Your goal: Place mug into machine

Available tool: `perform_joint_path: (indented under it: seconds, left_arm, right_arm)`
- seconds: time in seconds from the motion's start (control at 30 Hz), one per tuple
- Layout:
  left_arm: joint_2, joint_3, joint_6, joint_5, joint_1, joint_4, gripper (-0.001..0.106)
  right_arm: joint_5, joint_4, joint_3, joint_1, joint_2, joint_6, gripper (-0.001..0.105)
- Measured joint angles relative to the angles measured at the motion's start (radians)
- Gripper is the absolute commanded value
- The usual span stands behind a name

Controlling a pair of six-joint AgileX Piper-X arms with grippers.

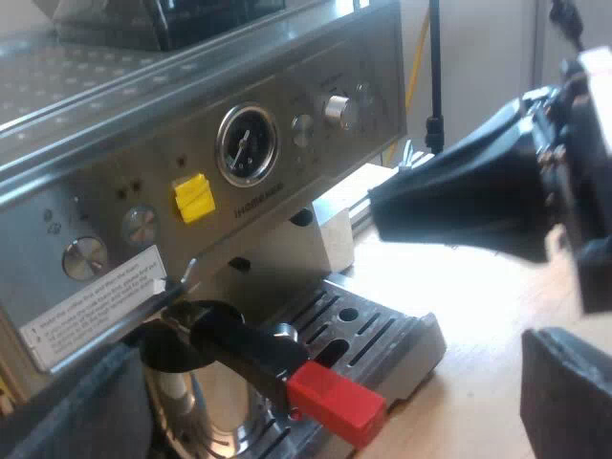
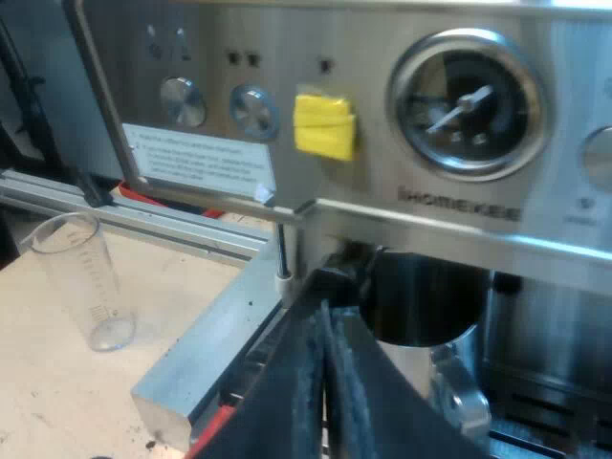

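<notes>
The espresso machine [image 1: 191, 124] fills the view, its pressure gauge [image 1: 247, 143] beside a yellow tape patch. The metal holder is locked into its front, and its dark handle [image 1: 258, 349] ends in red [image 1: 335, 402]. A metal mug [image 1: 177, 392] stands under the holder on the drip tray [image 1: 382, 335]. My left gripper [image 1: 449, 277] hangs open off the machine's front, with nothing between its fingers. In the right wrist view the mug [image 2: 421, 335] sits below the machine [image 2: 382, 124], its handle toward me. My right gripper [image 2: 327, 316] is shut, with its tips in the air out in front of the machine, clear of the mug and the holder's handle.
A clear measuring glass [image 2: 86, 282] stands upright on the wooden table beside the machine. An aluminium bar [image 2: 201, 354] runs along the machine's base. A white label [image 2: 196, 158] sits under two round knobs. A black stand pole [image 1: 435, 76] rises behind the machine.
</notes>
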Motion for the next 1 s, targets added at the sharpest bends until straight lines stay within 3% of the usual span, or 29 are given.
perform_joint_path:
  seconds: [0.17, 0.43, 0.67, 1.0]
  left_arm:
    - [0.0, 0.0, -0.009, 0.0, 0.0, 0.0, 0.08]
    - [0.0, 0.0, -0.011, 0.0, 0.0, 0.0, 0.08]
    - [0.0, 0.0, -0.011, 0.0, 0.0, 0.0, 0.08]
    - [0.0, 0.0, -0.011, 0.0, 0.0, 0.0, 0.08]
  right_arm:
    - [0.0, -0.075, -0.024, -0.012, 0.083, 0.0, 0.0]
    - [0.002, -0.088, -0.164, -0.05, 0.222, 0.0, 0.0]
    - [0.043, -0.085, -0.244, -0.083, 0.293, -0.052, 0.0]
    - [0.063, -0.087, -0.267, -0.122, 0.316, -0.06, 0.0]
